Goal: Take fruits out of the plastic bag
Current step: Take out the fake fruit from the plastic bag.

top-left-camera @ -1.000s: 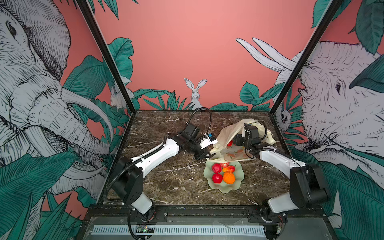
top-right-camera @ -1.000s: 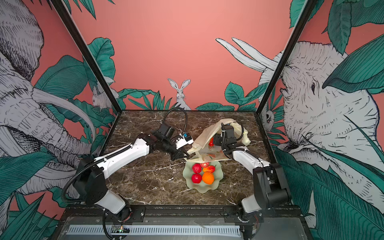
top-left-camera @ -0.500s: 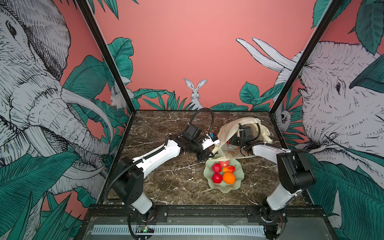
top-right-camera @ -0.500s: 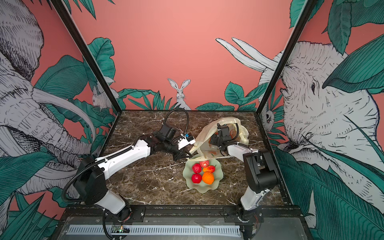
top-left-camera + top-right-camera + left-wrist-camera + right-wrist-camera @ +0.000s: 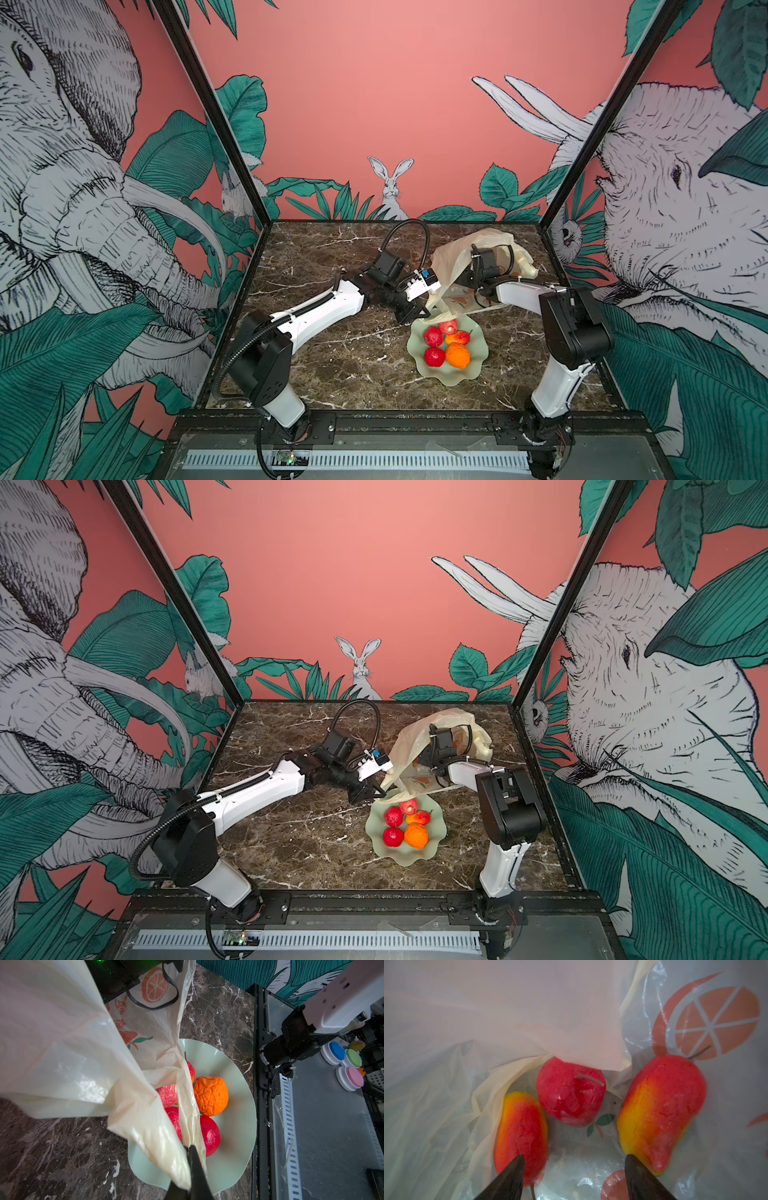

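The cream plastic bag [image 5: 478,257] lies at the back right of the table in both top views, its mouth held up. My left gripper [image 5: 190,1151] is shut on the bag's twisted edge, just above the dish, and shows in a top view as well [image 5: 376,791]. My right gripper [image 5: 574,1159] is open inside the bag with nothing between its fingers. Ahead of it lie three fruits: a red apple [image 5: 571,1093] and two red-yellow ones [image 5: 521,1132] [image 5: 662,1109]. In both top views the right gripper's black head shows at the bag's mouth. Several fruits, among them an orange one [image 5: 457,355], sit in the dish.
A pale green wavy-rimmed dish [image 5: 478,365] stands on the marble table in front of the bag, and part of the bag drapes over its rim [image 5: 239,1105]. A black frame rail [image 5: 259,1084] runs along the table's front edge, with coloured round buttons [image 5: 336,1053] beyond it.
My right arm has swung inward and its gripper has gone deeper into the bag, jaws slightly wider. The left gripper has kept its hold on the bag's edge.
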Robot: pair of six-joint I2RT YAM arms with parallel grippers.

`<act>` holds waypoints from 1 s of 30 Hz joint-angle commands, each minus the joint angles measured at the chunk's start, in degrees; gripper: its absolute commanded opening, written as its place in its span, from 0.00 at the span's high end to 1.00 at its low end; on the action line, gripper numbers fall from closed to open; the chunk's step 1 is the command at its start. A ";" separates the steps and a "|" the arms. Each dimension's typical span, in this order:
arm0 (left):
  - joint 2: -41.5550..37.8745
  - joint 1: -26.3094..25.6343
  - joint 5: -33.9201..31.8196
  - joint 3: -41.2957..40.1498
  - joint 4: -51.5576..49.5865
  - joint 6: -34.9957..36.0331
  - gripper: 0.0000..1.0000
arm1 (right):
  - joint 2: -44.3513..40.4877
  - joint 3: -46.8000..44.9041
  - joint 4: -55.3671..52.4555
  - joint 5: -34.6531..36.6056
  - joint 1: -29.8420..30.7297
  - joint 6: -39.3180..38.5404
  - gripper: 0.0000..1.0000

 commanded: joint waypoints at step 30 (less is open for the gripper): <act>1.82 -1.27 1.78 3.00 -1.97 1.18 1.00 | 7.97 3.16 22.16 -3.32 -2.67 24.09 0.34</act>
